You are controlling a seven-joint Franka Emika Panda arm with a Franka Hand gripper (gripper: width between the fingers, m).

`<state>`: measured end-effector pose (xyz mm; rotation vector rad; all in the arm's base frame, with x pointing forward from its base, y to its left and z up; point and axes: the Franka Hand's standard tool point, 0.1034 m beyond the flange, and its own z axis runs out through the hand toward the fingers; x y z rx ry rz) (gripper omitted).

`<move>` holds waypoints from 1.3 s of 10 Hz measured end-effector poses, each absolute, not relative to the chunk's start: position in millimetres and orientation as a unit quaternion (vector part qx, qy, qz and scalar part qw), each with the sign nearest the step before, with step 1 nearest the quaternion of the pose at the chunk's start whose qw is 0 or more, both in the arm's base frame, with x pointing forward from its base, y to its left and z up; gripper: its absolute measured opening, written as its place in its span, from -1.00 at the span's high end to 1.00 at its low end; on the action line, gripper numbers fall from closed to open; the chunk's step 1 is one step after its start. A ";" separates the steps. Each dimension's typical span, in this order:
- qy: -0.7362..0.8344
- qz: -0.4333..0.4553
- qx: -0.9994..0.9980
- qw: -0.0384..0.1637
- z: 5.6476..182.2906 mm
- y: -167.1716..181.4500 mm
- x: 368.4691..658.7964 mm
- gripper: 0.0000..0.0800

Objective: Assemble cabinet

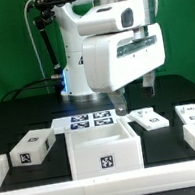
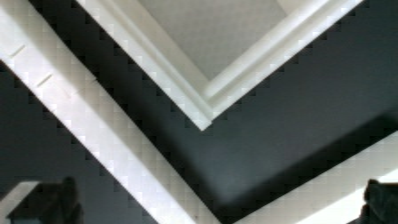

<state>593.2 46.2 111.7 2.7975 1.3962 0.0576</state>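
No words, brands or numbers can be read; the cabinet [image 1: 103, 150] carries only a coded square tag [image 1: 106, 163] (black-and-white).

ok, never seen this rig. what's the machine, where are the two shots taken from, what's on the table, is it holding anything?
The big white machine is a robot arm with a two-finger gripper. One picture comes from a fixed camera facing the table; the other from a camera on the arm's wrist, looking down past the fingertips, the dark shapes at two corners.

On the black table sits the cabinet, an open white box with a square coded tag on its front. Around it lie smaller white tagged blocks: one at the exterior view's left, two at its right. Behind the box lies the marker board, a flat strip of tags. A white rail edges the front.

The wrist view shows a corner of the cabinet below. Nothing lies between the fingers: the gripper looks open and empty.
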 end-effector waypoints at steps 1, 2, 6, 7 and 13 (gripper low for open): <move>0.446 0.019 0.895 0.007 111.7 46.2 593.2 -1.00; 0.446 0.019 0.895 0.007 111.7 46.2 593.2 -1.00; 0.447 0.018 0.895 0.007 111.7 46.2 593.2 -1.00; 0.447 0.018 0.894 0.007 111.7 46.2 593.2 -1.00; 0.581 0.014 0.814 0.018 98.5 45.1 557.4 -1.00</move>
